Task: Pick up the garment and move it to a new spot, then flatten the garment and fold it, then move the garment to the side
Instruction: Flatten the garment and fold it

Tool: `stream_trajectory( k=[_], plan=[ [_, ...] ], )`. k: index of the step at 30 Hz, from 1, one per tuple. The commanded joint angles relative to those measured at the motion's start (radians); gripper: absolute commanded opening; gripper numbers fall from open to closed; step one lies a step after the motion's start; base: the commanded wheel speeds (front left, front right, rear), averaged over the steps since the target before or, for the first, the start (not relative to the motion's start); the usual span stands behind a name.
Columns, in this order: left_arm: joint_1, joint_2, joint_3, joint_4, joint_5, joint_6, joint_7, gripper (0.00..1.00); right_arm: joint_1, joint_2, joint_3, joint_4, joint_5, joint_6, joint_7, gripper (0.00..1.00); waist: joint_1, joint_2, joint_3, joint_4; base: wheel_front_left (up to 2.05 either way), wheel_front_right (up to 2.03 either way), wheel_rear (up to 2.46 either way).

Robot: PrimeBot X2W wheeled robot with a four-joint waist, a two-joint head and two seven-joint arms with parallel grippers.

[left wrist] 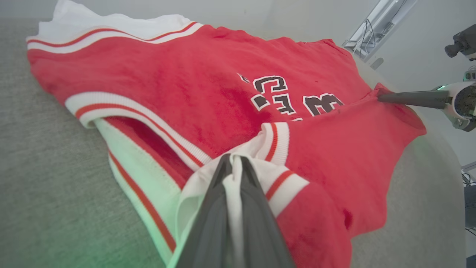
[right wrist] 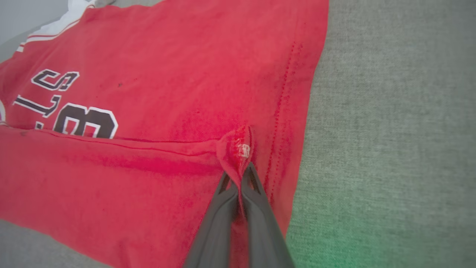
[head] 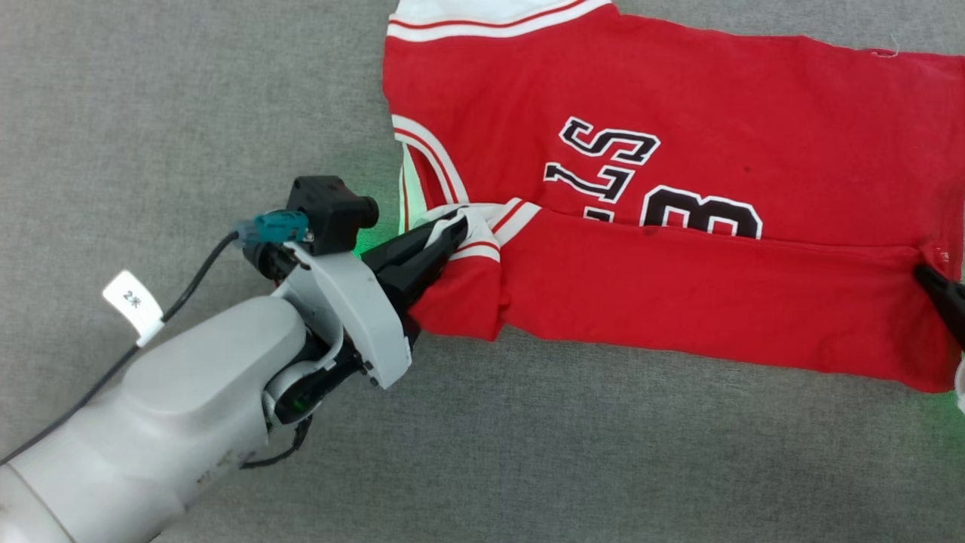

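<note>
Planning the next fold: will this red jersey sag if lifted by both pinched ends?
Probably floppy: the garment bunches where the left end effector and right end effector pinch it, so its middle would likely sag. Seems light: thin layers lie flat.

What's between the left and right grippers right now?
The garment itself: in the head view its folded-over red flap runs from the left gripper to the right gripper, both pinching its edge, nothing lying on it.
</note>
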Motion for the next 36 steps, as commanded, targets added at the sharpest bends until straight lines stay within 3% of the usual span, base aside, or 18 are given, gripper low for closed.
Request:
stream_trajectory(
  k=[1,2,3,5,9,10,11,12,19,26,32,36],
  plan=[
    [-0.016,-0.001,-0.014,0.013,-0.009,-0.002,-0.005,0.15,-0.018,0.001,0.015,0.011,-0.007,-0.001,-0.010,0.00,0.0000,0.0000,-0.001,-0.005,0.00,0.00,0.00],
    [-0.021,-0.002,-0.020,0.020,-0.015,-0.002,-0.006,0.42,-0.026,0.000,0.024,0.022,-0.008,-0.001,-0.017,0.00,0.0000,0.0000,-0.002,-0.006,0.00,0.00,0.00],
    [-0.025,-0.003,-0.026,0.026,-0.021,-0.002,-0.009,1.00,-0.033,-0.001,0.034,0.029,-0.011,-0.001,-0.023,0.00,0.0000,0.0000,-0.006,-0.006,0.00,0.00,0.00],
    [-0.040,0.001,-0.032,0.031,-0.032,-0.002,-0.012,1.00,-0.040,-0.002,0.051,0.042,-0.017,-0.001,-0.038,0.05,0.0000,0.0000,-0.017,-0.005,0.00,0.00,0.00],
    [-0.063,0.028,-0.038,0.007,-0.044,-0.003,0.005,1.00,-0.039,-0.006,0.068,0.064,-0.015,-0.001,-0.054,0.54,0.0000,0.0000,-0.057,0.000,0.00,0.00,0.00],
    [-0.069,0.039,-0.039,-0.001,-0.046,-0.002,0.016,1.00,-0.035,-0.006,0.070,0.066,-0.011,-0.001,-0.058,0.69,0.0000,0.0000,-0.070,0.002,0.00,0.00,0.00],
    [-0.074,0.051,-0.040,-0.007,-0.051,-0.002,0.029,1.00,-0.030,-0.005,0.068,0.069,-0.009,-0.001,-0.062,0.91,0.0000,0.0000,-0.083,0.004,0.00,0.00,0.00],
    [-0.080,0.063,-0.040,-0.014,-0.052,-0.002,0.041,1.00,-0.026,-0.003,0.064,0.073,-0.009,-0.001,-0.070,1.00,0.0000,0.0000,-0.097,0.005,0.00,0.00,0.00],
    [-0.105,0.122,-0.039,-0.071,-0.083,-0.002,0.197,1.00,0.005,-0.005,0.026,0.078,-0.009,-0.001,-0.097,1.00,0.0000,0.0000,-0.179,0.016,0.00,0.00,0.00],
    [-0.123,0.146,-0.040,-0.074,-0.219,-0.002,0.491,1.00,0.016,0.003,-0.012,0.062,-0.012,-0.001,-0.102,1.00,0.0000,0.0000,-0.229,0.025,0.00,0.00,0.00],
    [-0.088,0.140,-0.041,-0.153,-0.332,0.069,0.739,1.00,0.010,0.017,-0.017,0.052,-0.015,-0.001,-0.094,1.00,0.0000,0.0000,-0.226,0.027,0.00,0.00,0.00],
    [-0.072,0.127,-0.040,-0.154,-0.344,0.108,0.806,1.00,-0.009,0.023,-0.008,0.046,-0.010,-0.001,-0.098,1.00,0.0000,0.0000,-0.202,0.013,0.00,0.00,0.00]
  ],
)
